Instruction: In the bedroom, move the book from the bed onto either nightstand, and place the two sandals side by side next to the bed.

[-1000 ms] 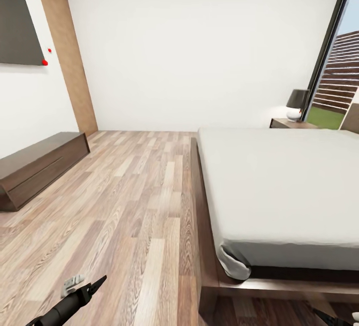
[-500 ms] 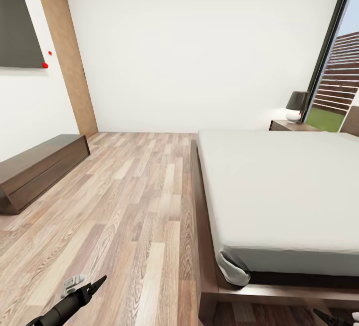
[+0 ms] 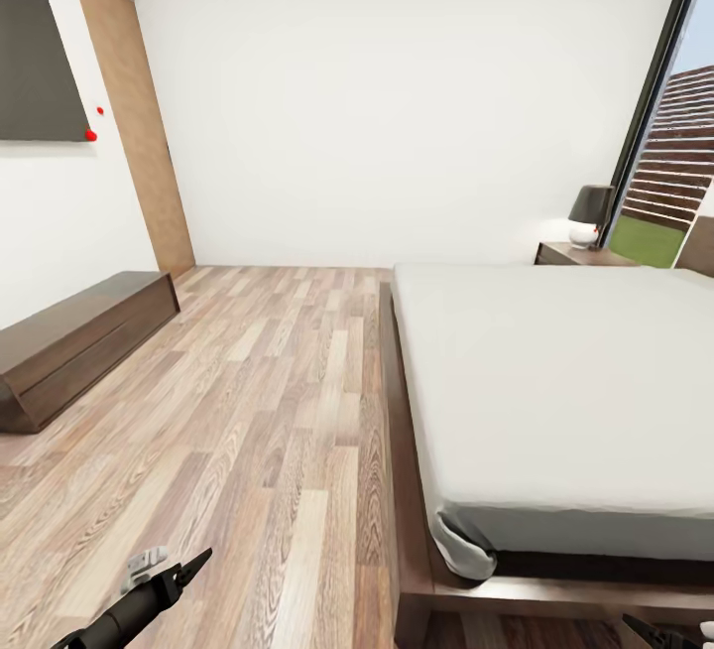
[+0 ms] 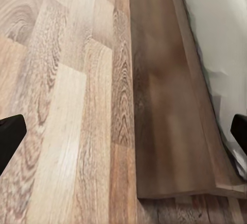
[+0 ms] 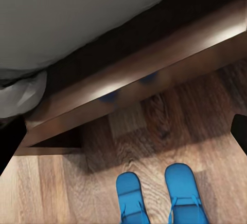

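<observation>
The sandals (image 5: 159, 196) lie on the floor (image 3: 258, 401) just off the bed's (image 3: 555, 381) foot, seen in the right wrist view: two bright blue flip-flops, toes toward the bed frame (image 5: 149, 95), close together and roughly parallel, with a narrow strip of wood plank between them. Judging by their look, they are thin, light and bendy, with slick flat soles that would slide on the planks if nudged. Lying flat, they offer little for a pinch from above. The better hold is probably across the sole's edge near the middle, or on the strap, so the sandal does not droop or twist. They already look side by side next to the bed, so they may need little more than checking.

The book cannot be found on the part of the mattress (image 3: 565, 371) that shows, which is plain and bare from its near corner to the far end. A thin paperback would be light and a bit floppy, best taken by a long edge where it overhangs or can be slid.

A nightstand (image 3: 580, 253) stands at the bed's far right corner, with a dark-shaded lamp (image 3: 589, 212) on it, beside the window (image 3: 684, 133).

The right gripper's (image 5: 126, 136) fingers (image 5: 239, 131) sit wide apart, released and empty, above the sandals. The left gripper's (image 4: 126, 134) fingers (image 4: 10, 139) are likewise spread and hold nothing, over the floor by the frame.

A long dark bench (image 3: 79, 341) runs along the left wall under a dark panel (image 3: 40, 64), with a brown door (image 3: 134, 123) beyond.
</observation>
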